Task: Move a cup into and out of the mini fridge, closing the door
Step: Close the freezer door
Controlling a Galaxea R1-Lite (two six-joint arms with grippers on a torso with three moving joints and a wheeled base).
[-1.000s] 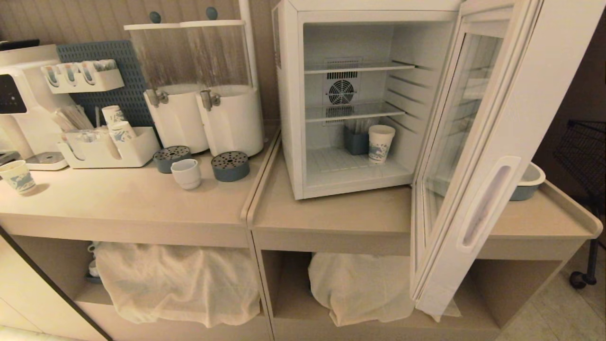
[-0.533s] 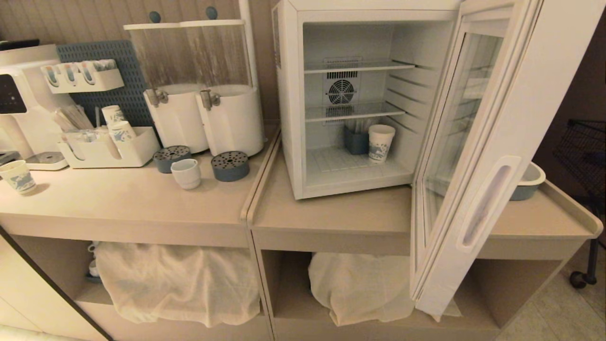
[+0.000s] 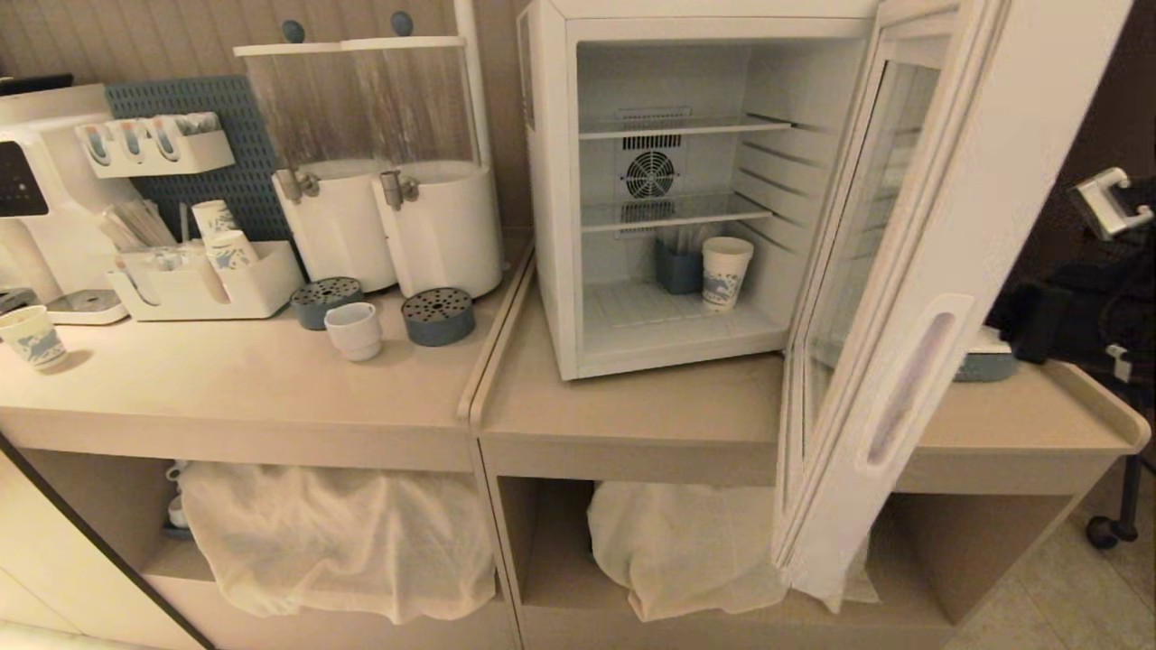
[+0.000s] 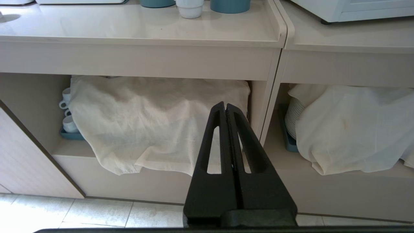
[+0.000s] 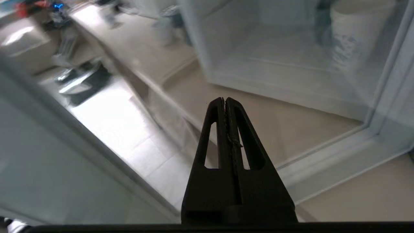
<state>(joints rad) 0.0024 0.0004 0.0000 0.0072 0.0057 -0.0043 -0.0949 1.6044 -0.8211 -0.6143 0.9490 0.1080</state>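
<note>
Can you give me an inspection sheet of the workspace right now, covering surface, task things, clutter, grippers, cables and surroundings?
Surface: beige counter, two units side by side.
Job's things: cup stands on the counter between two round drip trays; mini fridge open; door swung wide.
Clutter: paper cup and blue holder on the fridge floor; drink dispensers; organizer tray of paper cups; bowl behind the door.
Grippers: left gripper shut, empty, low before the shelves; right gripper shut, empty, behind the door glass.
Cables: nothing seen.
Surroundings: cloth-covered shelves below; tiled floor.
</note>
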